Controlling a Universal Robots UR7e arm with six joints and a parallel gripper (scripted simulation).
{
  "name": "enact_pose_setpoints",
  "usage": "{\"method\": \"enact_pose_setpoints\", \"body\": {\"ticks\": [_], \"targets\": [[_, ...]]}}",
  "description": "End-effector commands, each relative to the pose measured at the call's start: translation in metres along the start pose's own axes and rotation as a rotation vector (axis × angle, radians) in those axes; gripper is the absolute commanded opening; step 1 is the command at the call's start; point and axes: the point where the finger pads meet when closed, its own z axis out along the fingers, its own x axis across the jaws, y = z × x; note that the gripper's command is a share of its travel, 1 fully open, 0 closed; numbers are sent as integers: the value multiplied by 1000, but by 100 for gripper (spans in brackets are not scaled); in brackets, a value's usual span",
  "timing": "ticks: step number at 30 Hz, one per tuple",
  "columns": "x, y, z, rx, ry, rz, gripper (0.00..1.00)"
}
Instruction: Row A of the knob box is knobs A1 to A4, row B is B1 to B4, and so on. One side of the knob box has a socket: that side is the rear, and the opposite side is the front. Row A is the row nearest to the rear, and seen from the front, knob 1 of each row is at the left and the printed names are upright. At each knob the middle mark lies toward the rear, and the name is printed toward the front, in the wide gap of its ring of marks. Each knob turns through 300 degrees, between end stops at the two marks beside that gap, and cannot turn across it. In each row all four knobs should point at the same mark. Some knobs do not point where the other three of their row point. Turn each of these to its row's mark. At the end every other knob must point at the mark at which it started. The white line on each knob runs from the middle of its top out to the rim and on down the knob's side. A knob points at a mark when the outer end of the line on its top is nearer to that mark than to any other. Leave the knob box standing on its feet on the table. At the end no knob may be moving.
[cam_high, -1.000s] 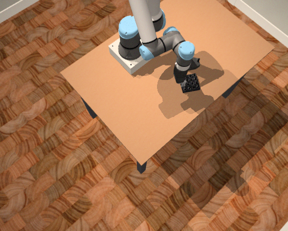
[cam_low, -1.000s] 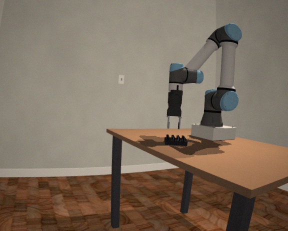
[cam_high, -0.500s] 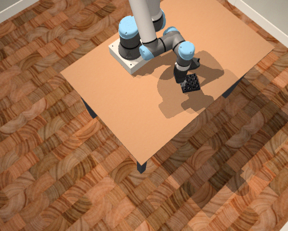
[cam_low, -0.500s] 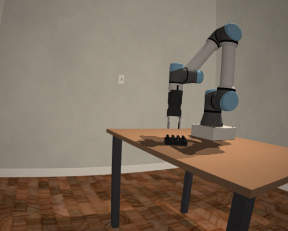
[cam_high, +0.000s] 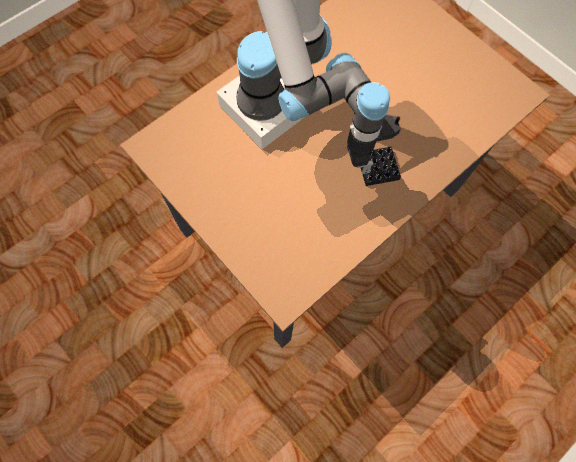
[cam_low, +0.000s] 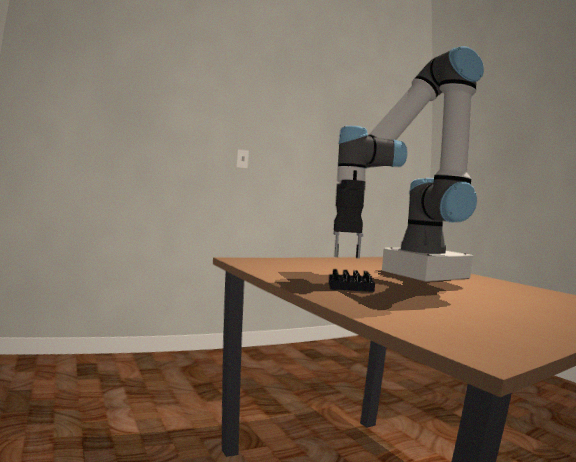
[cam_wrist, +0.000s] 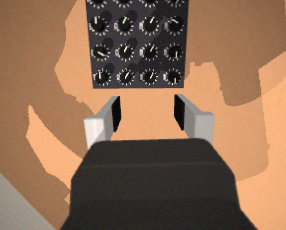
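- Wrist view shows our gripper (cam_high: 367, 165) (cam_low: 347, 255) (cam_wrist: 147, 106) wide open, holding nothing.
- We see the knob box (cam_high: 381, 166) (cam_low: 351, 284) (cam_wrist: 137, 39) on the table (cam_high: 225, 200) (cam_low: 450, 320) (cam_wrist: 35, 25), ahead of the fingertips, toward the picture's top, and below them.
- We judge the next move goes forward, then down.
- Roughly square, it gives us no clear long axis.
- We can read no brand or knob names.

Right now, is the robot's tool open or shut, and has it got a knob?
Tool: open, fingers wide apart, holding nothing; no knob is between them.
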Motion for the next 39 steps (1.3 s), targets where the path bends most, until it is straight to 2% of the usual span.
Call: {"method": "enact_pose_setpoints", "body": {"ticks": [1,13,39], "targets": [[1,-2,-1,0,1,27,100],[8,-11,-3,1,1,194,100],[27,-43,-12,1,1,844,100]]}}
